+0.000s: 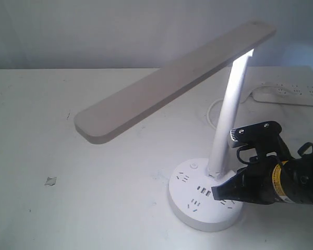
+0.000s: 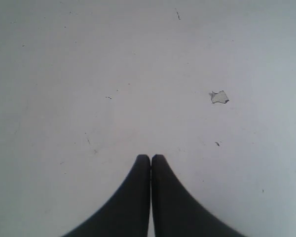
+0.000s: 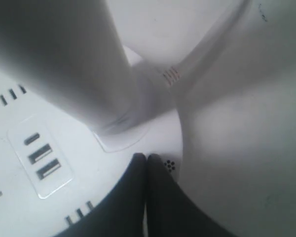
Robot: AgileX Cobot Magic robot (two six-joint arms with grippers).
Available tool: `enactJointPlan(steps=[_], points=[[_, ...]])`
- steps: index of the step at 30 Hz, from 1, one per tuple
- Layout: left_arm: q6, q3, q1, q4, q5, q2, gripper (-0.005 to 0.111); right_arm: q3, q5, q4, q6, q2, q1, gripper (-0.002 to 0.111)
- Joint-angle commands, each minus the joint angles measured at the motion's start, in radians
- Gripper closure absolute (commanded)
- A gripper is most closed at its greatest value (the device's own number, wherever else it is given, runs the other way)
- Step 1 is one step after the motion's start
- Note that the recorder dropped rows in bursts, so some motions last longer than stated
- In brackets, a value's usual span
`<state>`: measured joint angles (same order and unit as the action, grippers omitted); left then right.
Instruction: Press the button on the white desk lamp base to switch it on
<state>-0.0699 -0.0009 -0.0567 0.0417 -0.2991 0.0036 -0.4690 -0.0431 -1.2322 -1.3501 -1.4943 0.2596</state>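
Note:
The white desk lamp base (image 1: pixel 183 207) stands at the front right of the table, with its slim post (image 1: pixel 230 112) and long flat head (image 1: pixel 167 86) reaching left. The button (image 1: pixel 193 167) shows on the base's far left top, left of the post. My right gripper (image 1: pixel 215 191) is shut, its tips low over the base top beside the dark USB slots (image 1: pixel 203 190). In the right wrist view the shut gripper (image 3: pixel 147 157) sits over the base (image 3: pixel 84 148) near a cluster of small dots (image 3: pixel 169 165); the button is hidden there. My left gripper (image 2: pixel 150 157) is shut over bare table.
A long white power strip (image 1: pixel 289 94) lies at the back right, with a white cable (image 1: pixel 214 112) looping behind the post. A small grey scrap (image 1: pixel 51 180) (image 2: pixel 219 97) lies on the table at the left.

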Motion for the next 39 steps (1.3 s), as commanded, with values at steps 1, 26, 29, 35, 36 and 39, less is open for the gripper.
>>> enactJointPlan(steps=[1,26,29,35,36,39], points=[[-0.001,0.001,-0.001,-0.007,-0.007,-0.004,0.107,0.005,-0.062,0.004,-0.004,0.028,0.000,0.108],[-0.001,0.001,-0.001,-0.007,-0.007,-0.004,0.107,0.224,0.050,0.028,-0.004,1.114,0.000,0.108],[-0.001,0.001,-0.001,-0.007,-0.007,-0.004,0.107,0.244,0.059,0.028,-0.009,1.301,0.000,0.108],[-0.001,0.001,-0.001,-0.007,-0.008,-0.004,0.107,0.257,0.171,0.031,-0.069,1.494,-0.002,0.108],[-0.001,0.001,-0.001,-0.009,-0.004,-0.004,0.107,0.261,0.176,0.024,-0.071,1.494,0.000,0.108],[-0.001,0.001,-0.001,-0.004,-0.008,-0.004,0.107,0.273,0.176,0.025,-0.071,1.494,-0.002,0.108]])
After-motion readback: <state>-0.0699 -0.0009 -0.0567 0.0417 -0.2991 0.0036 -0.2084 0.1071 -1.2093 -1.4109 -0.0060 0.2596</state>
